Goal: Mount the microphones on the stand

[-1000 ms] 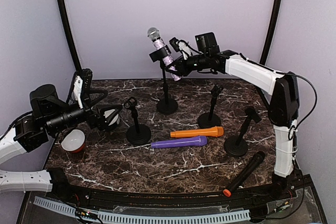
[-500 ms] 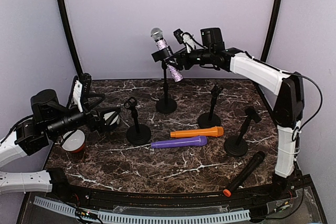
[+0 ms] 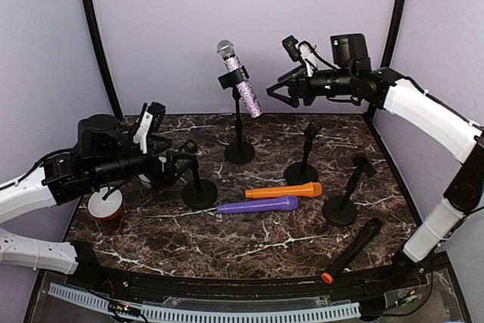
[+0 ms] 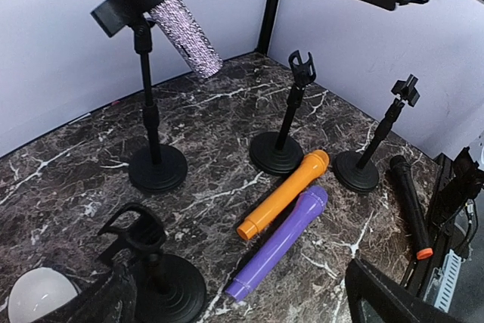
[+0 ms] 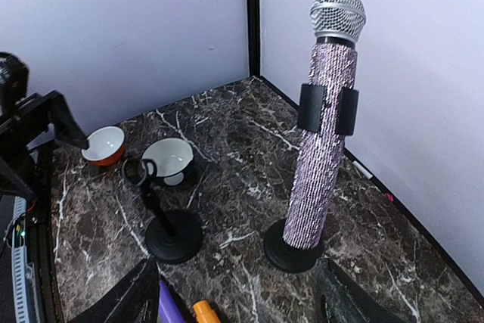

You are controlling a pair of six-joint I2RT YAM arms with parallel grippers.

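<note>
The glittery lilac microphone [image 3: 242, 85] sits tilted in the clip of the tall stand [image 3: 240, 149], its silver head up; the right wrist view shows the microphone [image 5: 325, 156] held only by that clip. My right gripper [image 3: 274, 90] hangs open just right of it, touching nothing. The orange microphone [image 3: 283, 191] and the purple one [image 3: 257, 205] lie side by side mid-table. The black microphone [image 3: 353, 247] lies near the front right. My left gripper [image 3: 175, 168] is open and empty beside the left short stand [image 3: 198, 187], looking over the orange [image 4: 284, 194] and purple [image 4: 277, 241] microphones.
Two more short stands [image 3: 302, 164] [image 3: 344, 202] with bare clips stand right of centre. A white-and-red bowl [image 3: 104, 203] sits at the left edge, with a second bowl [image 5: 170, 158] by the left stand. Purple walls close in the back and sides.
My right gripper opened, let go of the glittery microphone and drew back to the right; the microphone stayed in the clip. My left arm swung forward and right toward the left stand.
</note>
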